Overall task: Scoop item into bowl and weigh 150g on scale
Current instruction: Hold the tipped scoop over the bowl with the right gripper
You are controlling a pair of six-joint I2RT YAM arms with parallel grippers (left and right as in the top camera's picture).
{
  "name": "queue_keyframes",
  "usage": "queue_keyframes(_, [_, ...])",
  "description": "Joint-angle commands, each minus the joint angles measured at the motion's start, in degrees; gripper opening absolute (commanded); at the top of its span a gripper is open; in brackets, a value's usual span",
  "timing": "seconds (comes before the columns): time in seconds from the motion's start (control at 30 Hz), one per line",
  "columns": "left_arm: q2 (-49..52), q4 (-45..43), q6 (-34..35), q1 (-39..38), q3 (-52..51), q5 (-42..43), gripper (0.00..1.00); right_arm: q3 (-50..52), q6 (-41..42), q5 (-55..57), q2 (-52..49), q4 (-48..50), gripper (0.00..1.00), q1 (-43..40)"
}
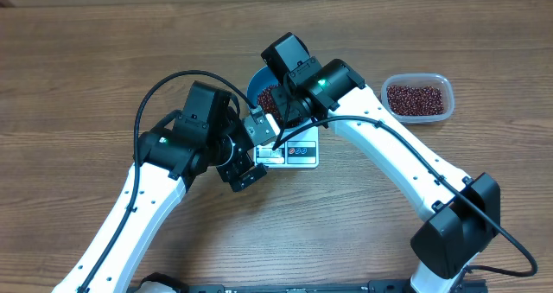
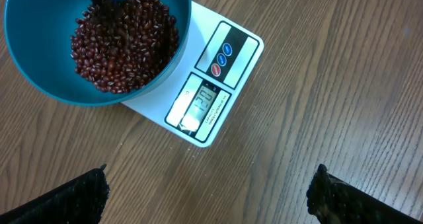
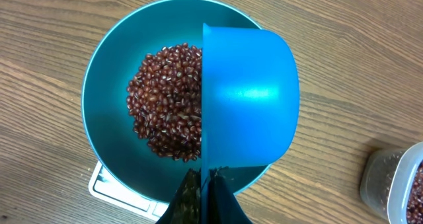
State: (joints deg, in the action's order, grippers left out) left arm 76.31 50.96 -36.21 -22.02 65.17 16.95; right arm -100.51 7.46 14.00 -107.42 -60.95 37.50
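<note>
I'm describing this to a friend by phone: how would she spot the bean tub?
On the wooden table, look right of the white scale. The tub stands alone there: clear, rounded-rectangular plastic, unlike the round teal bowl sitting on the scale.

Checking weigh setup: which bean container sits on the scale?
The teal bowl, resting on the white scale; the clear plastic tub stands apart, off the scale.

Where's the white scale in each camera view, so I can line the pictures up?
Overhead: scale at centre, partly hidden by the arms.
Left wrist: upper middle, display and buttons showing.
Right wrist: only a corner at bottom left, under the teal bowl.
Shared landmark: the teal bowl of beans sitting on it.
</note>
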Motion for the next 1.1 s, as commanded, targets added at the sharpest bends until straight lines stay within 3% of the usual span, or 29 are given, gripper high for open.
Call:
queue_keyframes(0.0, [0.31, -0.24, -1.07, -0.09, -0.31, 0.46, 1.00, -1.25, 1.27, 2.08, 2.10, -0.15, 0.04, 0.17])
queue_keyframes(1.07, [0.31, -0.22, -1.09, -0.09, -0.31, 0.46, 1.00, -1.27, 7.89, 8.17, 2.29, -1.07, 0.04, 2.67])
